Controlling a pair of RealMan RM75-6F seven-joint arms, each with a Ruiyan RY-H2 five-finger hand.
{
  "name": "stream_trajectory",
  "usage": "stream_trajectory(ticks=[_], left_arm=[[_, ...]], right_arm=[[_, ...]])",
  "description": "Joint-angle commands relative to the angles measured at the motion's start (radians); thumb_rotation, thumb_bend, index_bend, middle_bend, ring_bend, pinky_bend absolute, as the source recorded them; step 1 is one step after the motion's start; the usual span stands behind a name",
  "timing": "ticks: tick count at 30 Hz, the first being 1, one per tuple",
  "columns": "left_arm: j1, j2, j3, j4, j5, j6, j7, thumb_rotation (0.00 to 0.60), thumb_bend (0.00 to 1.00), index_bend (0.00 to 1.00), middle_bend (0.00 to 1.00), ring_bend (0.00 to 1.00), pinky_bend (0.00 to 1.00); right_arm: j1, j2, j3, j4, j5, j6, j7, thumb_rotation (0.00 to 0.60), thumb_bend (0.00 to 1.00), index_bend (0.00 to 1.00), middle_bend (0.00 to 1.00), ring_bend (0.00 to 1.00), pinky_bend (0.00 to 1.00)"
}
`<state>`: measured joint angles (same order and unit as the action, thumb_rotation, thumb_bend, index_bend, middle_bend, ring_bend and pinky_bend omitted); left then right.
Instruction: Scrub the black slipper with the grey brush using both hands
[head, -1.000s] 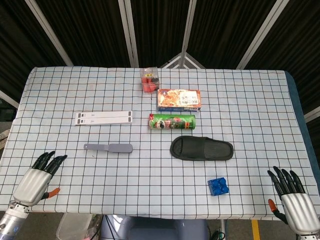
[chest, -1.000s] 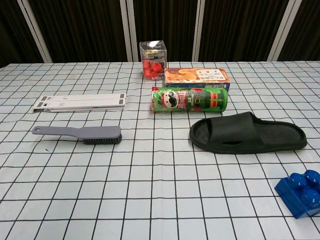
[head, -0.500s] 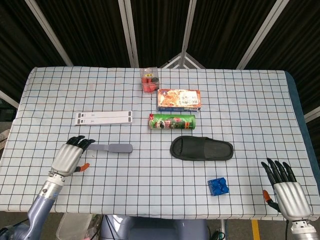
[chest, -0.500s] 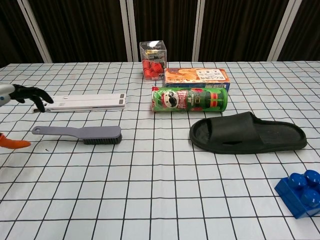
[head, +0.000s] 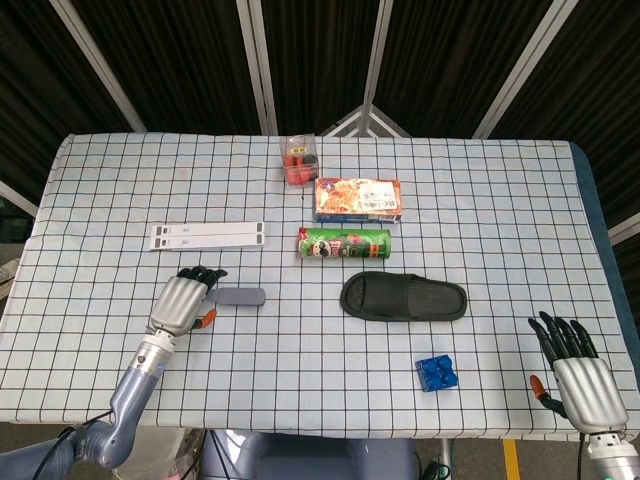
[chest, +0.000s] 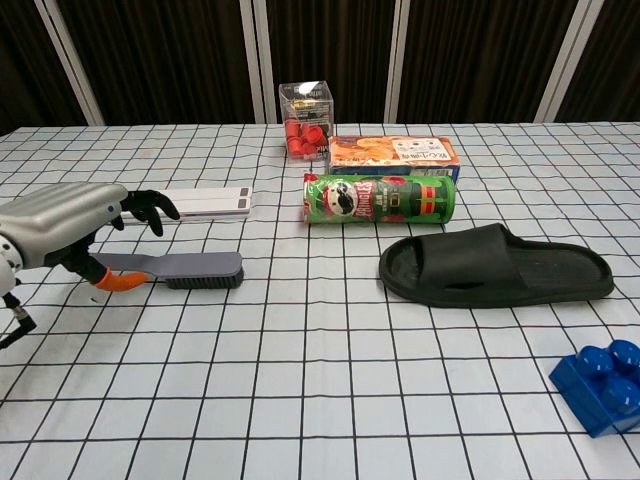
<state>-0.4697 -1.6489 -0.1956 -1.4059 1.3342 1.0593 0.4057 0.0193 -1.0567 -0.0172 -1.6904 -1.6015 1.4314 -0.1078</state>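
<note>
The green can (chest: 380, 200) lying mid-table shows the mustached Pringles face, though its lettering is too small to read. Print on the orange box (chest: 393, 151) behind it is illegible.

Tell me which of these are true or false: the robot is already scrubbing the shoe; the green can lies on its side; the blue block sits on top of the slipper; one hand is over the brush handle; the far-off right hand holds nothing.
1. The robot is already scrubbing the shoe. False: the grey brush lies on the table, well apart from the black slipper.
2. The green can lies on its side. True.
3. The blue block sits on the slipper. False: it rests on the table, nearer the robot than the slipper.
4. The left hand is over the brush handle. True, though whether it grips it is unclear.
5. The right hand holds nothing. True: it is at the table's near edge, fingers apart.
</note>
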Motion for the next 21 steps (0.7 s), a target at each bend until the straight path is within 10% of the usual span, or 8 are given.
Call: stream_trajectory(ticks=[1,21], left_arm=[[-0.03,-0.021,-0.017,0.01,-0.03,-0.027,0.01,0.6,0.37,0.22,0.31,0.23,0.29],[-0.101,-0.081,0.004,0.013,-0.096,-0.048,0.081,0.6,0.31,0.23,0.32,0.24,0.3]], right_arm=[[-0.002,0.005,-0.002,0.0,-0.002,0.005,0.006,0.6,0.44,0.0,0.0,0.0,0.0],[-0.003,0.012,-0.009,-0.002,-0.008,0.023,0.02,0.6,0.44,0.0,0.0,0.0,0.0]])
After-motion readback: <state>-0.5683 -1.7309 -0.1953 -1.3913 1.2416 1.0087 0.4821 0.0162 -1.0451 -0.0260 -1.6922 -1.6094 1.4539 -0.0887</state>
